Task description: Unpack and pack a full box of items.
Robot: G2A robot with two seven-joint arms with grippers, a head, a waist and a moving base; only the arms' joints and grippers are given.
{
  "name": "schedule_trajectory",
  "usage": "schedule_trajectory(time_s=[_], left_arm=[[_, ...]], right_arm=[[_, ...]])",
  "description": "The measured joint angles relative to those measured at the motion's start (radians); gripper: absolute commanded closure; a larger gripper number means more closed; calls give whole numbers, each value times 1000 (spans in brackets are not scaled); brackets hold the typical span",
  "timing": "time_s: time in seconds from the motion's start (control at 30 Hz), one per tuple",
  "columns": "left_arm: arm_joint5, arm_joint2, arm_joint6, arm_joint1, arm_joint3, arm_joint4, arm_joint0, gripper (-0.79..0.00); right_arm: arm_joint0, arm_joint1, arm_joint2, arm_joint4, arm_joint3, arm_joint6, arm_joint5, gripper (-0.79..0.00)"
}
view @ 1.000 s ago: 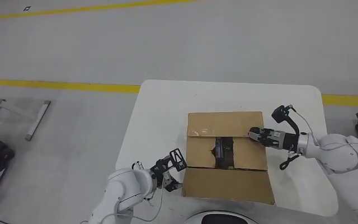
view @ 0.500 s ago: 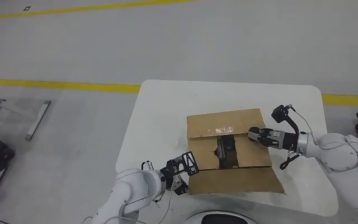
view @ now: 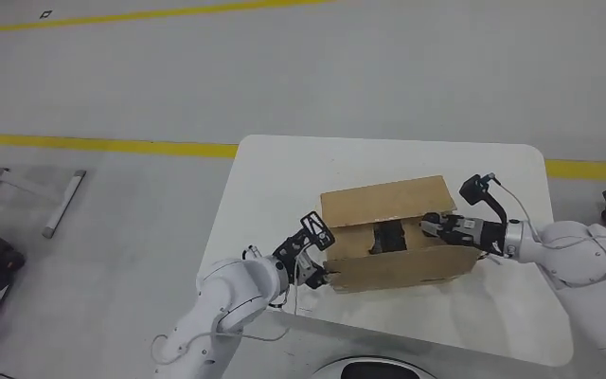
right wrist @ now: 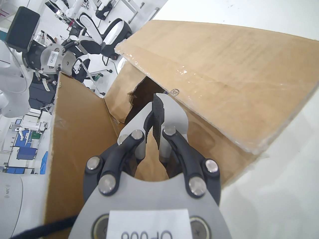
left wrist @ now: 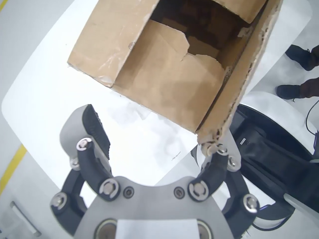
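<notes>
I hold the left claw (left wrist: 152,135) spread, propping the box's (view: 388,248) near flap (left wrist: 256,50) upright, while the clenched right claw (right wrist: 154,110) braces the side flap (view: 415,233), I judge.

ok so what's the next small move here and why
Probably tip the near flap inward over the opening with the left end effector. The flap stands roughly upright, its corner resting against one finger of that open end effector, with the opening uncovered. Mind the shut right end effector at the opening.
</notes>
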Motion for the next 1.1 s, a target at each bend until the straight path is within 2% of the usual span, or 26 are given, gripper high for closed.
schedule_trajectory(time_s=[0.17,0.33,0.5,0.67,0.87,1.1], left_arm=[[113,28,11,-17,52,-27,-54,-785],[156,40,18,-25,89,-30,-85,-785],[229,76,9,-40,150,-2,-124,-785],[277,116,12,-55,194,36,-161,-785],[310,142,6,-67,231,70,-179,-785],[340,139,-9,-76,251,74,-188,-785]], right_arm=[[-5,8,44,14,-33,-12,7,0],[-16,18,118,23,-73,-43,30,0],[-17,25,147,-60,-125,-61,56,0],[1,15,64,-108,-114,-104,66,0],[73,-9,-91,-151,23,-147,106,0],[130,-24,-159,-123,117,-156,131,0]])
